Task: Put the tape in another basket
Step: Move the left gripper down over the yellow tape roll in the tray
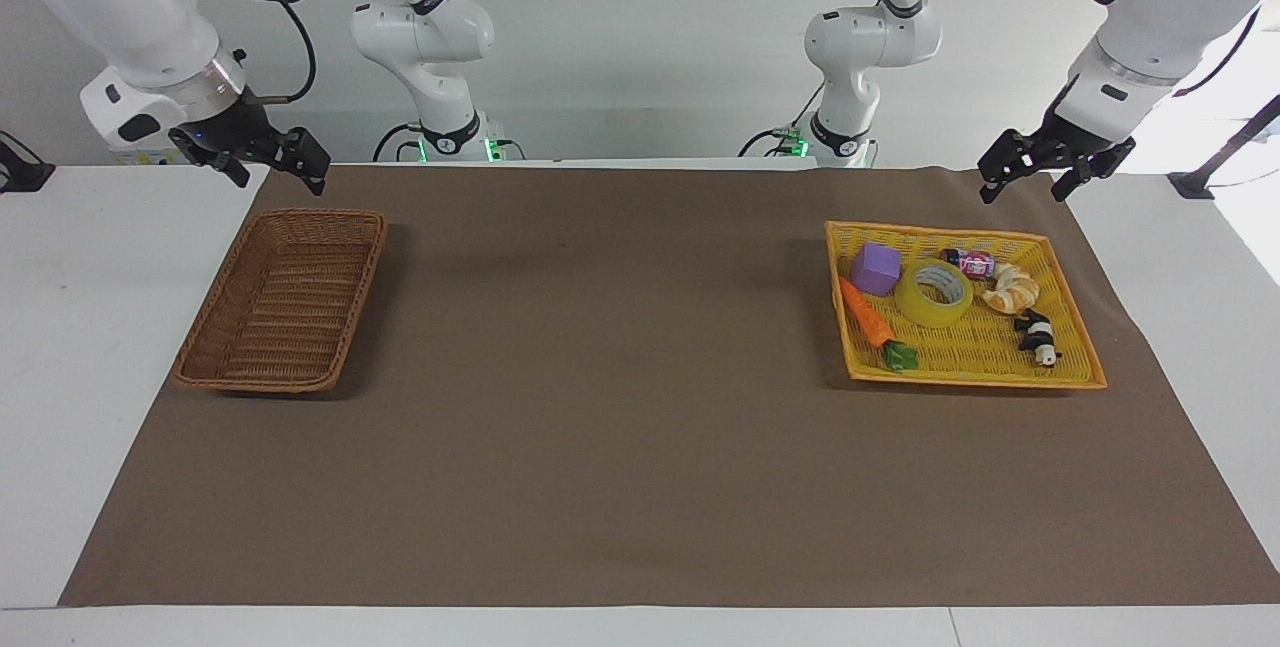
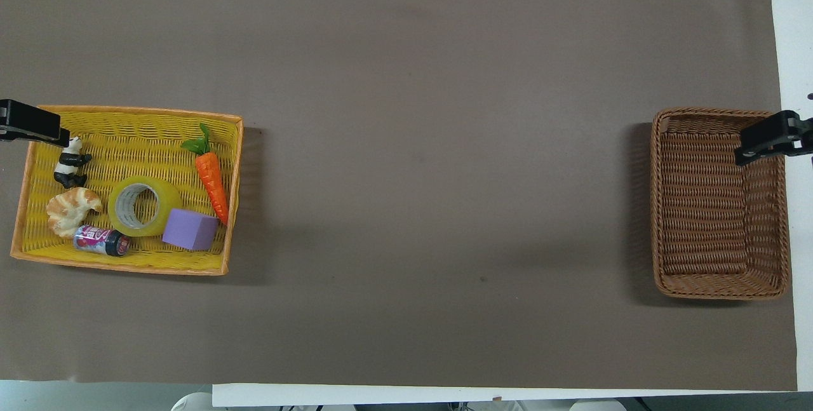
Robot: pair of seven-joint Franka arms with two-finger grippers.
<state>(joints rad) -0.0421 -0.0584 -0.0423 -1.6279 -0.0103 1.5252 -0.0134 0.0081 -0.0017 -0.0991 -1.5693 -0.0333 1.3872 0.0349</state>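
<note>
We see the tape (image 1: 935, 293) lying flat in the yellow tray basket (image 1: 1070, 327) at the right of the facing view, with its round hole pointing straight up, so its axis is vertical and it has no long side along the table. In the overhead view the tape (image 2: 144, 205) is at the left of the frame, with the purple block (image 2: 190, 230) touching it, the carrot (image 2: 211, 176) just beside the block, the croissant (image 2: 71, 209) and the small can (image 2: 101, 240) near it, and the panda figure (image 2: 68, 166) above the croissant in the frame. The brown wicker basket (image 1: 285, 302) stands well apart, at the left of the facing view, and holds nothing. The left gripper (image 1: 1033, 177) hangs in the air at the upper right of the facing view, fingers spread and holding nothing. The right gripper (image 1: 262, 165) hangs at the upper left, over the table edge above the brown basket in the frame, also spread and free.
</note>
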